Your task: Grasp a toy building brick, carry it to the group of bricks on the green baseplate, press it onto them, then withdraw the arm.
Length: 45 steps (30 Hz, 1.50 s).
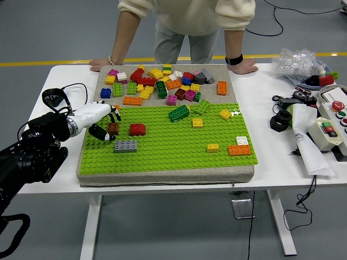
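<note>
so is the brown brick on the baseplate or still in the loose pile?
On the baseplate: the brown brick sits on the green baseplate, left hand around it.

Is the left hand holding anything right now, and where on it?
The left hand sits at the brown brick, fingers around its left side; a firm grip cannot be told.
</note>
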Tool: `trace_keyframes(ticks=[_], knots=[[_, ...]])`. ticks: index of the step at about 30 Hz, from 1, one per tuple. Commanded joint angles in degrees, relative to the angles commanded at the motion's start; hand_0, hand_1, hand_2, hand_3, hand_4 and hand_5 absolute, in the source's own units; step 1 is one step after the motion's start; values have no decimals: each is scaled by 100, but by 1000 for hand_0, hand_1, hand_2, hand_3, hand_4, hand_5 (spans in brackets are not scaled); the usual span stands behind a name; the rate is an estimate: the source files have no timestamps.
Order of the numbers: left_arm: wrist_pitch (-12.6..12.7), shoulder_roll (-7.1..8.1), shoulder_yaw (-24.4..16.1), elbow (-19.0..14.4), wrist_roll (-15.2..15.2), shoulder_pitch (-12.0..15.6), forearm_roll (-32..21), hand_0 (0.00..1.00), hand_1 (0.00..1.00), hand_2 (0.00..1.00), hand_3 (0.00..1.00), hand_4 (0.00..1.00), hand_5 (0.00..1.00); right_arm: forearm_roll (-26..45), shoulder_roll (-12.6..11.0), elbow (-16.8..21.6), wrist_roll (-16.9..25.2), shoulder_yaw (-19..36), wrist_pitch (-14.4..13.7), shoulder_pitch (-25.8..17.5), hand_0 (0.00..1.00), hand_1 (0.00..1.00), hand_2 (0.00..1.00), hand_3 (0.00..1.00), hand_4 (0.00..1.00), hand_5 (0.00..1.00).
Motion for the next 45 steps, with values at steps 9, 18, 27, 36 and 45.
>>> trace_keyframes(ticks=[9,18,27,36,45], knots=[[28,-24,23,65,-7,4,-65,989,768,581,591,836,159,29,18,0,12,-30,-5,1,779,706,746,688,948,695],[78,-8,46,86,-24,-3,-161,968,694,548,507,724,175,40,18,0,14,-29,-7,7,779,706,746,687,948,695],[105,-7,66,113,-35,-2,-222,933,647,542,498,698,171,46,23,0,16,-29,-9,4,780,706,745,687,948,694],[100,13,47,104,-54,-2,-220,928,628,544,495,661,166,62,19,0,11,-23,-11,5,779,706,745,687,947,695],[109,39,7,22,-76,28,-199,923,623,540,492,649,162,86,26,0,21,-31,-27,13,780,706,746,686,947,695]])
